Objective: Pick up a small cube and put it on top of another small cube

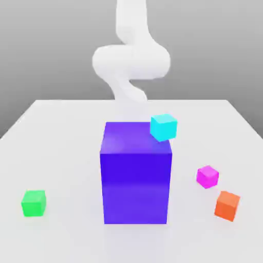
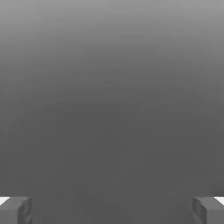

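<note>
- Magenta cube (image 1: 207,176): on the white desk (image 1: 61,149), toward its edge on the exterior view's right, standing apart from the blue block. Turned so a vertical corner faces the camera.
- Orange cube (image 1: 227,206): near the magenta one, closer to the camera and further toward the same side edge. Gap between them. Also rotated.
- Blue block (image 1: 135,180): big, upright, mid-desk between the two side edges, flat face to camera.
- Cyan cube (image 1: 164,127): overlaps the block's top edge on the exterior view's right, partly past it. Can't tell if it's actually resting there.
- Green cube (image 1: 34,203): on the desk, toward the edge on the exterior view's left, well apart from the block. Roughly square to camera.
- Arm (image 1: 131,61): white, bent, beyond the blue block, around the middle of the desk's far edge.
- Gripper (image 2: 112,211): wide open in hand view, fingers far apart, nothing held.
</note>
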